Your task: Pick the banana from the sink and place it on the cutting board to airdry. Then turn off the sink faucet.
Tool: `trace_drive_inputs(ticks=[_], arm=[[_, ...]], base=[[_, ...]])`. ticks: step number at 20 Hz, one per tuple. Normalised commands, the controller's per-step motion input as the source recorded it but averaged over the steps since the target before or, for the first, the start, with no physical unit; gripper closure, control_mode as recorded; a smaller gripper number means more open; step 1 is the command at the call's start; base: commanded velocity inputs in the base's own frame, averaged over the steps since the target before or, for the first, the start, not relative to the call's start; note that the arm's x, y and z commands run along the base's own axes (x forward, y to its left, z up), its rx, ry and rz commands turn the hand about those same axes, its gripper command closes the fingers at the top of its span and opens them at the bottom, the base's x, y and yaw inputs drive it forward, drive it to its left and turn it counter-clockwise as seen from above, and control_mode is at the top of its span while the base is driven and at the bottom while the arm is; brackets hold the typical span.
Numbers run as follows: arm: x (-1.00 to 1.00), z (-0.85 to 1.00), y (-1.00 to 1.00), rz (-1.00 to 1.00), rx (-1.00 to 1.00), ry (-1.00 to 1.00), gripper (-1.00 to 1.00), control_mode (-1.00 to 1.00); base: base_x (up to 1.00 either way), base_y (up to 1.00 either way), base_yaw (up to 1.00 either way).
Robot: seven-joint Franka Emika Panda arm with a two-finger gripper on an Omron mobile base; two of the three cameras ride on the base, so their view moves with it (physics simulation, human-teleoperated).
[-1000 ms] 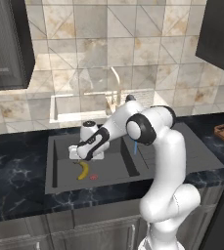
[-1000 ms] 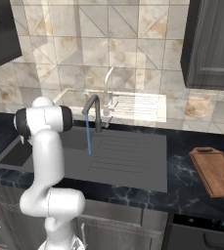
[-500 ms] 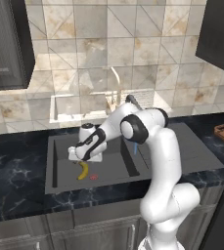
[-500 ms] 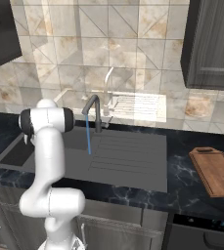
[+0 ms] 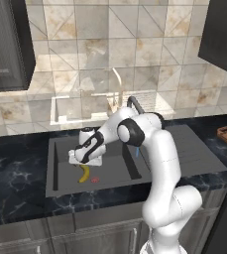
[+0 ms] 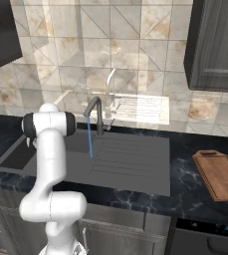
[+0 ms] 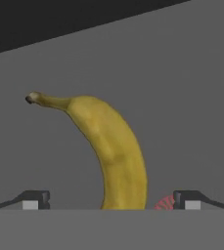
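Yellow banana [image 7: 114,151] is lying on the sink [image 5: 60,178] floor with the pincer [image 5: 80,158] wide open right over it, so we're at the pick step, next it probably drops and closes.

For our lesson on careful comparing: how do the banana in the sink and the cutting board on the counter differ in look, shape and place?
Colour: the banana is yellow with a brownish stem tip; the cutting board is brown wood with a darker rim.
Shape: the banana is curved and rounded; the cutting board is flat and rectangular.
Place: the banana lies down in the dark sink, beside the red drain ring; the cutting board rests up on the counter, to the sink's right.
Both lie flat, unheld.
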Motion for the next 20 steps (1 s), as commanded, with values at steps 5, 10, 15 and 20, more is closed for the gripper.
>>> trace_drive_inputs(ticks=[5, 10, 15, 20], arm=[[0.07, -0.2, 0.0, -0.04, 0.0, 0.03, -1.0, -1.0], [0.05, -0.21, 0.0, -0.04, 0.0, 0.03, -1.0, -1.0], [0.01, -0.22, 0.0, -0.04, 0.0, 0.02, -1.0, -1.0], [0.01, -0.22, 0.0, -0.04, 0.0, 0.03, -1.0, -1.0]], base=[[0.0, 0.0, 0.0], [0.0, 0.0, 0.0], [0.0, 0.0, 0.0], [0.0, 0.0, 0.0]])
